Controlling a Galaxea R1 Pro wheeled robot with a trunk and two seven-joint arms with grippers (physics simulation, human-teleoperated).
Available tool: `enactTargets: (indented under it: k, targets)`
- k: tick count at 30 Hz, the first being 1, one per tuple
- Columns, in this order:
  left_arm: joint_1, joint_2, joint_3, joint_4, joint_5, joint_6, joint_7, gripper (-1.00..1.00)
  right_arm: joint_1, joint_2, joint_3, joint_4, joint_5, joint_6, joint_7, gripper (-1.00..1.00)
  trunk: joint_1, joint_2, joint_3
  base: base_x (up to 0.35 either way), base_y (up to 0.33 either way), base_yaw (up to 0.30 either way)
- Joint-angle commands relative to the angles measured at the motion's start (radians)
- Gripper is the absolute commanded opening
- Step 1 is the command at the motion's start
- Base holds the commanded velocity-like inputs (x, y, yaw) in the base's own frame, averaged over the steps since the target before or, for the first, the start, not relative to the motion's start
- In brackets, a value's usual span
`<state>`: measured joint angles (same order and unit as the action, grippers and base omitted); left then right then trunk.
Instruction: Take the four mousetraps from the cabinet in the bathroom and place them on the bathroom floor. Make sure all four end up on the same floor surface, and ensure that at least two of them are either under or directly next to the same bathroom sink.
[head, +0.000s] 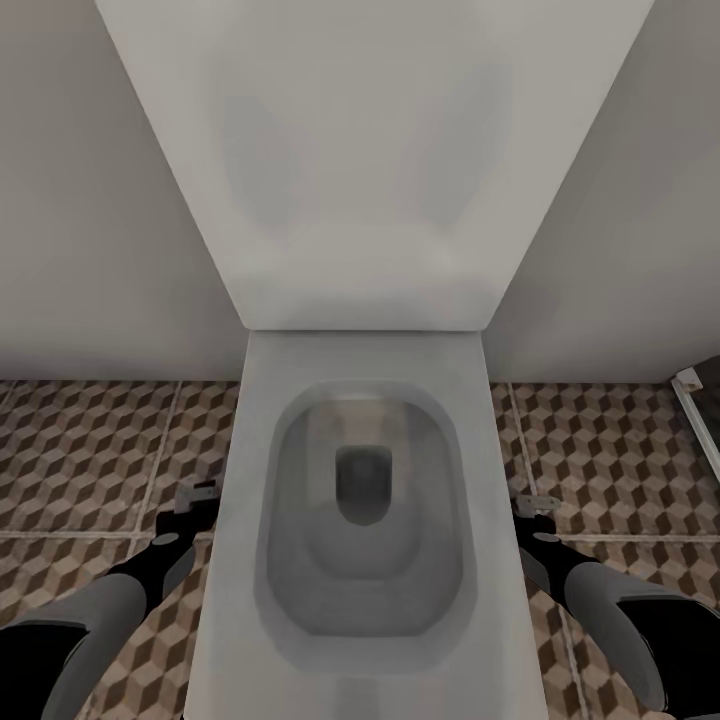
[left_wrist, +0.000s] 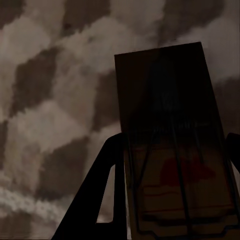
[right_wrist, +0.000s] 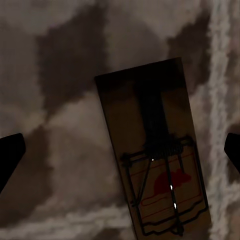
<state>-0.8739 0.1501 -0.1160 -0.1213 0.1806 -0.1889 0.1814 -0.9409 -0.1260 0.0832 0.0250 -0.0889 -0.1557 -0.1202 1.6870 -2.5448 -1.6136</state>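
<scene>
A: Spotted what at the left hand (head: 190, 503)?

B: Found it closed on the first mousetrap (left_wrist: 170, 145), with dark fingers (left_wrist: 97, 200) pressed against both long edges of the board. Caught the trap's wire and red mouse print close to the palm, and its plain dark end reaching out past the fingertips. Saw blurred cube-pattern bathroom floor (left_wrist: 45, 115) beyond that hand.

A: And at the right hand (head: 535, 505)?

B: Found it spread wide, gripping nothing. Saw only the tips of its fingers (right_wrist: 11, 155), well apart from the board on either side. Noted the second mousetrap (right_wrist: 155, 155) lying flat on the tiles between those fingers, slightly askew, touched by neither. Made out a pale grout line just beside its far long edge.

A: Anything between the two hands?

B: Looked down on a white toilet (head: 365, 520), bowl open, lid (head: 365, 160) raised against the grey wall (head: 90, 200). Placed the left hand just beside one flank of the bowl and the right hand just beside the other, both low over the patterned tiles. Glimpsed a white frame (head: 695, 400) out beyond the right hand; couldn't tell what it belonged to.
</scene>
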Motion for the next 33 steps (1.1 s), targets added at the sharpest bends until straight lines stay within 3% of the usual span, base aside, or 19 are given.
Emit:
enactTargets:
  k: [1, 9, 21, 33]
  targets:
    - [0.000, 0.000, -0.009, 0.004, 0.008, -0.003, 0.006, -1.00, -0.001, 0.000, 0.008, 0.003, -0.009, -0.005, -0.001, 1.00, 0.000, 0.000, 0.000, 0.000, 0.000, 0.000]
    - [0.000, -0.007, -0.010, 0.055, 0.006, -0.011, 0.004, -1.00, -0.001, 0.000, 0.008, 0.003, -0.009, -0.006, -0.001, 1.00, 0.000, 0.000, 0.000, 0.000, 0.000, 0.000]
    - [0.001, -0.011, -0.010, 0.081, 0.006, -0.073, 0.003, -1.00, -0.001, -0.001, 0.007, 0.002, -0.009, -0.007, -0.001, 1.00, 0.000, 0.000, 0.000, 0.000, 0.000, 0.000]
    - [0.002, -0.012, -0.010, 0.088, 0.005, -0.088, 0.003, -1.00, -0.001, -0.001, 0.007, 0.002, -0.009, -0.008, -0.001, 1.00, 0.000, 0.000, 0.000, 0.000, 0.000, 0.000]
